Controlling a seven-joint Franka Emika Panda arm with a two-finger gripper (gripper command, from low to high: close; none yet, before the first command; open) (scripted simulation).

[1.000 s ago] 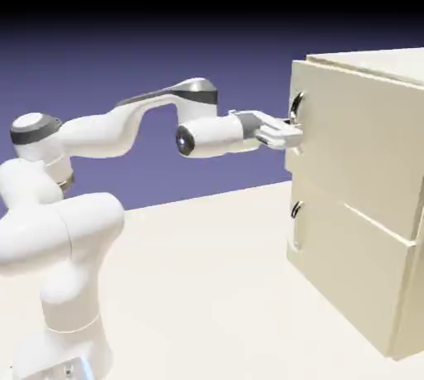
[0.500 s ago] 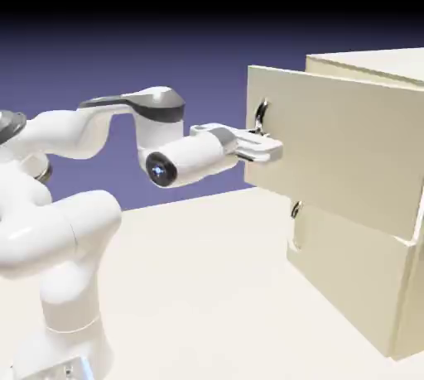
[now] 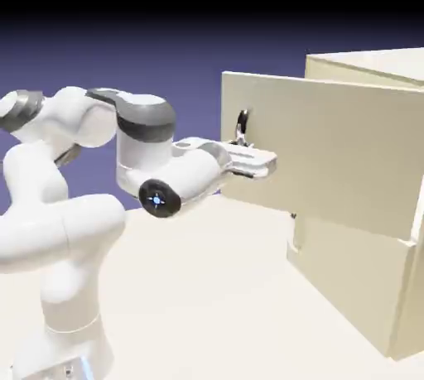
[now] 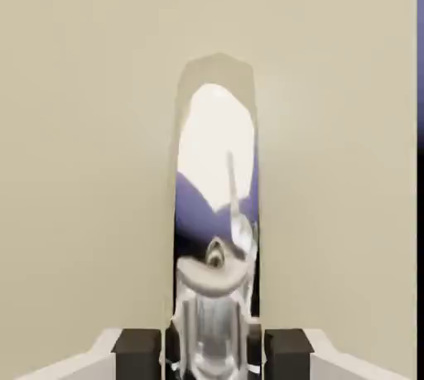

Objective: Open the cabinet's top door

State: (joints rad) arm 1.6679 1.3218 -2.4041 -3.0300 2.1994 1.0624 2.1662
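The cabinet (image 3: 364,204) stands on the table (image 3: 207,287) at the right of the exterior view, a boxy cream-beige body with two front panels, one above the other. The top door (image 3: 331,151) is out from the cabinet's front, its face well forward of the shorter lower panel (image 3: 344,266), which sits flush and shut with its own small dark handle (image 3: 295,212) only just visible below the upper panel's bottom edge. The top door's handle (image 3: 242,127), a curved metal loop, stands near the panel's left edge in the exterior view. The white arm (image 3: 99,171) reaches from the lower left, its elbow folded back, and the gripper (image 3: 258,161) lies roughly level against the door's face at the foot of that handle. In the hand view the cream panel (image 4: 83,146) fills almost the whole picture, and the handle (image 4: 216,204) rises up the middle as a shiny mirrored strip. The two dark fingertips (image 4: 137,347) sit at the bottom edge on either side of the strip, the jaws closed around the handle; whether the pads actually press on the metal is hard to tell from this angle, though they appear to touch it.
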